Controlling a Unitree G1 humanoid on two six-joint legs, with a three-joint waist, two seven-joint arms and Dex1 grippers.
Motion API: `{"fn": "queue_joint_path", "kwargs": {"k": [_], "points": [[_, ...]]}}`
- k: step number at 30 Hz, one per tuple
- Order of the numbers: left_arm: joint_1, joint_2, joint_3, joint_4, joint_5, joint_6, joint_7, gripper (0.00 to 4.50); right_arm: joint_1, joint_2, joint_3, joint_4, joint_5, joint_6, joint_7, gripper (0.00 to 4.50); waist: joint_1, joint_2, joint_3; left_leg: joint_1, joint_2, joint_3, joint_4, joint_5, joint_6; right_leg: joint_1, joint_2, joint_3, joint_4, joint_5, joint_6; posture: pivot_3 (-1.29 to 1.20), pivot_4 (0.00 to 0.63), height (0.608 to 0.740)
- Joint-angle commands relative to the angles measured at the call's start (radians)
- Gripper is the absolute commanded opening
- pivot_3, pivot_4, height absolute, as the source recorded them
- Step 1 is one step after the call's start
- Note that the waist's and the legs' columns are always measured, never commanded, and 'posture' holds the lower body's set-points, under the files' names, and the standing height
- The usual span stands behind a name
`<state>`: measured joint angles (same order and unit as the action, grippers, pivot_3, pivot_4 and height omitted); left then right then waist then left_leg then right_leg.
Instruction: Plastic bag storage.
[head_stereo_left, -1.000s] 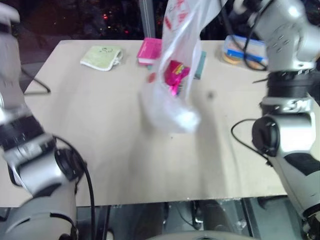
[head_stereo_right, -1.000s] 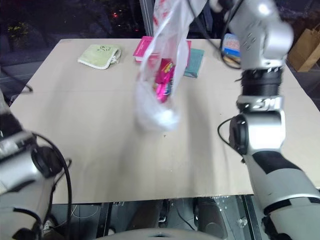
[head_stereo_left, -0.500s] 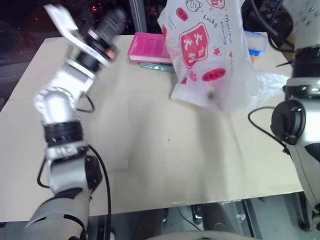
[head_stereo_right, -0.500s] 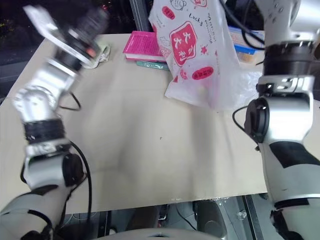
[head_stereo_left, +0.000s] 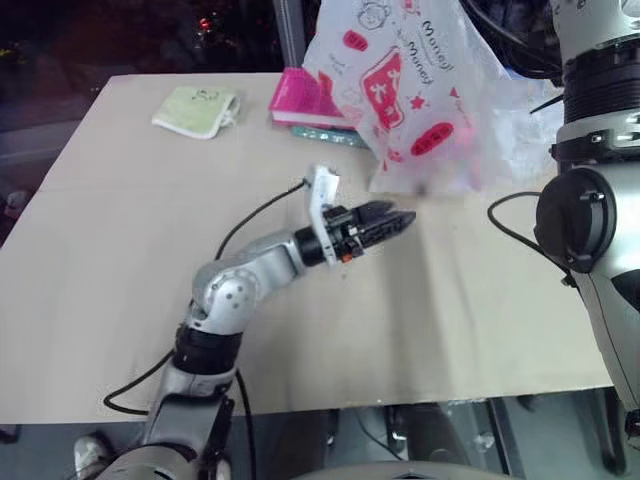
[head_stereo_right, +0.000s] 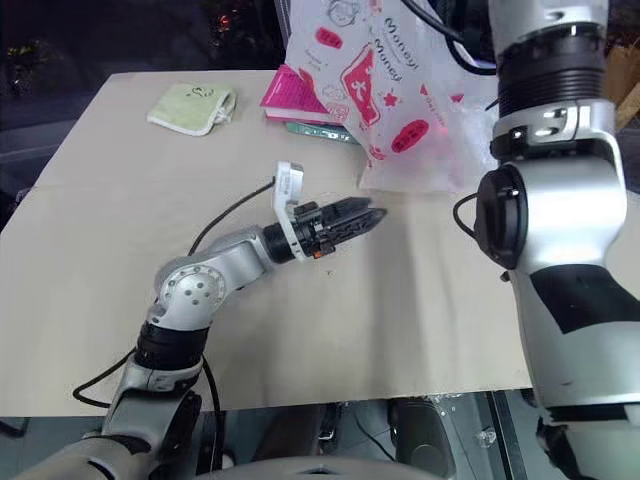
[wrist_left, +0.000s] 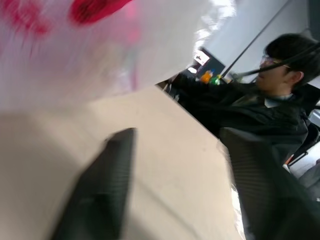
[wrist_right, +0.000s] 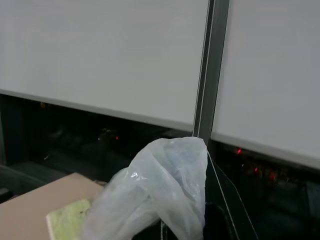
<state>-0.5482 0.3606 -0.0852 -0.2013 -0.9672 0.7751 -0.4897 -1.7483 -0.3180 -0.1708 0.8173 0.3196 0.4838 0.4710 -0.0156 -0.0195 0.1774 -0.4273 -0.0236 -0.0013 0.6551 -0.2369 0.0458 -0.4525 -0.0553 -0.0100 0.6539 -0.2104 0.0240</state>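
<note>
A bare tan tabletop (head_stereo_left: 150, 250) is seen nearest, and at its far edge a pale green pouch (head_stereo_left: 197, 108) lies on the left with a magenta book (head_stereo_left: 298, 97) beside it, dark glass lying beyond. Over mid-table the left gripper (head_stereo_left: 392, 222) is stretched out with its black fingers (wrist_left: 107, 175) parted and nothing between them, short of the plastic bag (head_stereo_left: 420, 95). The bag is held up at the far right, its gathered top (wrist_right: 165, 190) clenched in the right gripper's closed jaws and its bottom hanging down to the table.

table (head_stereo_left: 150, 230) | green pouch (head_stereo_left: 197, 108) | pink book (head_stereo_left: 296, 98) | plastic bag (head_stereo_left: 420, 110)
</note>
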Motion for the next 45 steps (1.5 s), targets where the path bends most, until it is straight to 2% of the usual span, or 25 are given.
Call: {"fn": "queue_joint_path", "kwargs": {"k": [1, 5, 9, 12, 14, 17, 19, 21, 25, 28, 32, 35, 37, 39, 42, 45], "points": [[0.045, 0.033, -0.009, 0.034, 0.114, -0.061, -0.080, 3.56, -0.121, 0.016, -0.090, -0.010, 0.087, 0.048, -0.032, 0.00, -0.004, 0.000, 0.000, 0.001, 0.000, 0.001, 0.000, 0.000, 0.000, 0.000, 0.000, 0.001, 0.001, 0.000, 0.000, 0.00, 0.150, 0.740], [0.090, 0.019, 0.019, 0.054, 0.165, -0.092, -0.090, 3.56, -0.204, 0.023, -0.161, 0.025, 0.140, 0.059, -0.078, 0.00, 0.000, 0.000, 0.000, 0.000, 0.001, 0.001, 0.000, 0.000, 0.000, 0.000, 0.001, 0.000, 0.003, 0.000, 0.000, 0.00, 0.150, 0.740], [0.134, 0.024, 0.083, -0.002, 0.113, -0.073, -0.126, 3.56, -0.279, -0.012, -0.224, 0.113, 0.165, 0.016, -0.129, 0.00, 0.005, 0.000, 0.000, -0.002, 0.000, -0.001, 0.000, 0.000, 0.000, 0.000, 0.000, -0.001, 0.002, 0.000, 0.000, 0.00, 0.150, 0.740], [0.166, 0.044, 0.145, -0.046, 0.058, -0.045, -0.150, 3.56, -0.251, -0.064, -0.220, 0.194, 0.122, -0.047, -0.156, 0.00, 0.006, -0.001, -0.001, 0.000, 0.000, -0.003, 0.000, 0.000, 0.001, 0.004, 0.000, -0.003, -0.006, 0.000, 0.000, 0.00, 0.150, 0.740], [0.183, 0.057, 0.173, -0.060, 0.054, -0.044, -0.151, 3.56, -0.156, -0.108, -0.196, 0.238, 0.076, -0.087, -0.166, 0.00, 0.007, -0.004, -0.003, 0.000, 0.000, -0.003, 0.001, 0.000, 0.001, 0.005, -0.001, -0.003, -0.006, 0.000, 0.000, 0.00, 0.150, 0.740], [0.208, 0.067, 0.193, -0.081, 0.066, -0.042, -0.132, 3.56, 0.127, -0.177, -0.093, 0.232, -0.046, -0.130, -0.116, 0.00, 0.008, -0.011, -0.007, 0.004, 0.000, -0.004, 0.002, -0.001, 0.001, 0.010, -0.001, -0.004, -0.006, 0.000, 0.000, 0.00, 0.150, 0.740], [0.223, 0.066, 0.196, -0.099, 0.065, -0.040, -0.124, 3.56, 0.270, -0.195, -0.059, 0.199, -0.075, -0.118, -0.093, 0.00, 0.006, -0.009, -0.006, 0.014, 0.000, -0.005, 0.002, -0.002, 0.004, 0.022, -0.001, -0.005, -0.010, 0.000, 0.000, 0.00, 0.150, 0.740], [0.245, 0.071, 0.194, -0.127, 0.058, -0.023, -0.117, 3.56, 0.416, -0.197, -0.044, 0.123, -0.075, -0.082, -0.062, 0.00, 0.002, -0.004, -0.004, 0.012, -0.001, -0.003, 0.002, -0.002, 0.004, 0.020, -0.002, -0.003, -0.010, 0.000, 0.001, 0.00, 0.150, 0.740], [0.310, 0.112, 0.159, -0.223, 0.043, 0.016, -0.161, 4.46, 0.737, -0.184, 0.007, -0.137, -0.089, -0.011, -0.034, 0.00, -0.006, 0.002, -0.003, 0.006, 0.004, 0.002, 0.001, -0.002, 0.004, 0.011, 0.001, 0.001, -0.002, 0.001, 0.001, 0.00, 0.150, 0.740], [0.327, 0.190, 0.088, -0.239, 0.121, 0.010, -0.224, 4.46, 0.964, -0.188, 0.059, -0.373, -0.116, 0.039, -0.032, 0.00, -0.007, 0.004, -0.004, 0.005, 0.005, 0.004, 0.000, -0.002, 0.004, 0.006, 0.003, 0.002, 0.000, 0.000, 0.000, 0.00, 0.150, 0.740], [0.292, 0.226, 0.035, -0.138, 0.235, -0.025, -0.229, 4.46, 1.221, -0.200, 0.133, -0.683, -0.100, 0.152, 0.024, 0.00, 0.003, 0.004, -0.004, 0.011, 0.003, 0.007, 0.001, -0.004, 0.006, 0.010, 0.003, 0.005, 0.000, 0.000, 0.001, 0.00, 0.150, 0.740], [0.224, 0.175, 0.014, -0.006, 0.366, -0.127, -0.172, 4.46, 1.365, -0.180, 0.148, -0.902, -0.028, 0.258, 0.048, 0.00, 0.005, 0.004, -0.004, 0.014, 0.004, 0.006, 0.011, -0.005, 0.009, 0.015, 0.007, 0.004, 0.005, -0.001, 0.001, 0.00, 0.150, 0.740], [0.167, 0.125, 0.035, 0.086, 0.411, -0.170, -0.127, 4.46, 1.430, -0.174, 0.166, -1.015, 0.012, 0.309, 0.066, 0.00, 0.006, 0.004, -0.004, 0.015, 0.004, 0.002, 0.015, -0.005, 0.009, 0.019, 0.009, 0.001, 0.004, 0.000, 0.001, 0.00, 0.150, 0.740], [0.125, 0.117, 0.065, 0.153, 0.434, -0.201, -0.132, 4.46, 1.474, -0.154, 0.165, -1.108, 0.054, 0.354, 0.061, 0.00, 0.005, 0.004, -0.004, 0.018, 0.004, 0.002, 0.018, -0.005, 0.009, 0.022, 0.009, -0.001, 0.004, 0.001, 0.003, 0.00, 0.150, 0.740], [0.125, 0.166, 0.150, 0.169, 0.359, -0.175, -0.227, 4.46, 1.497, -0.122, 0.148, -1.191, 0.084, 0.395, 0.024, 0.00, -0.002, 0.004, -0.004, 0.019, 0.005, 0.003, 0.018, -0.005, 0.009, 0.023, 0.009, 0.000, 0.005, 0.002, 0.003, 0.00, 0.150, 0.740], [0.203, 0.252, 0.238, 0.044, 0.191, -0.065, -0.367, 4.46, 1.497, -0.099, 0.121, -1.221, 0.094, 0.417, -0.015, 0.00, -0.010, 0.003, -0.004, 0.018, 0.008, 0.004, 0.017, -0.005, 0.009, 0.020, 0.008, 0.001, 0.006, 0.001, 0.003, 0.00, 0.150, 0.740]]}}
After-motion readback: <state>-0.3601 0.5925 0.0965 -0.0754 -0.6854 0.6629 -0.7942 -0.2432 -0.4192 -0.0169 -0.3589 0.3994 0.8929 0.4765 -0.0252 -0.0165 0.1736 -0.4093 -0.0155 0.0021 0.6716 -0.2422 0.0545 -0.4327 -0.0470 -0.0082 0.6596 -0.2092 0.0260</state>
